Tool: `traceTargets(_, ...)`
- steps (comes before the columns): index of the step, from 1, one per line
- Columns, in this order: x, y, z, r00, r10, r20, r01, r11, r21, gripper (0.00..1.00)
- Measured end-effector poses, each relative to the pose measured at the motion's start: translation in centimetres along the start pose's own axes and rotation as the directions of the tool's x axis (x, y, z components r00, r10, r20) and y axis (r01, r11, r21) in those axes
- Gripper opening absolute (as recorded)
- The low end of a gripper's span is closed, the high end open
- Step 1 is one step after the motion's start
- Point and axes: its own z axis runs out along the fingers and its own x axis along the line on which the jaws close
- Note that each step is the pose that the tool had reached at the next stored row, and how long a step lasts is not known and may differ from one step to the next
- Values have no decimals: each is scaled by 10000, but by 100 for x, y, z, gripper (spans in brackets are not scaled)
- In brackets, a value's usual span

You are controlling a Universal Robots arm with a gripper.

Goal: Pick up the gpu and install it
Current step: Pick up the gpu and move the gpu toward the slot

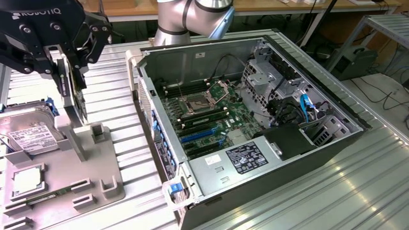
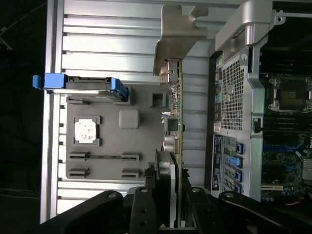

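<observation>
The gripper [image 1: 69, 72] hangs over the exterior view's left side, its jaws pinching the gpu [image 1: 75, 98] from both flat faces, so that the card stands on edge, its long side about level. In the wrist view the black fingers [image 2: 146, 200] sit on either side of the gpu [image 2: 178, 112], seen edge-on, with its silver bracket [image 2: 178, 41] at the far end from the gripper [image 2: 170, 195]. The card's lower end is in the air well above the gray holder tray [image 1: 96, 167] and its upright post (it only lines up with the post in the exterior view). On the tray lie a hard drive [image 1: 28, 132] with blue side rails, a square processor chip [image 1: 27, 179] and a narrow memory stick [image 1: 54, 194]. Beside the tray, toward the exterior view's right, the open computer case [image 1: 191, 57] lies on the slatted metal table [image 1: 357, 191], its motherboard [image 1: 211, 117] exposed, well apart from the card.
</observation>
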Motion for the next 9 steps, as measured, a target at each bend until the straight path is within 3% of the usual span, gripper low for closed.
traceTargets(1,-6,0,0,10000,0,-1,0,10000,33,28)
traceTargets(2,-13,-1,0,10000,-2,-5,2,9999,133,28)
traceTargets(3,-14,-1,1,10000,-3,-7,4,9998,184,28)
traceTargets(9,-34,-1,1,10000,-4,-8,4,9998,196,28)
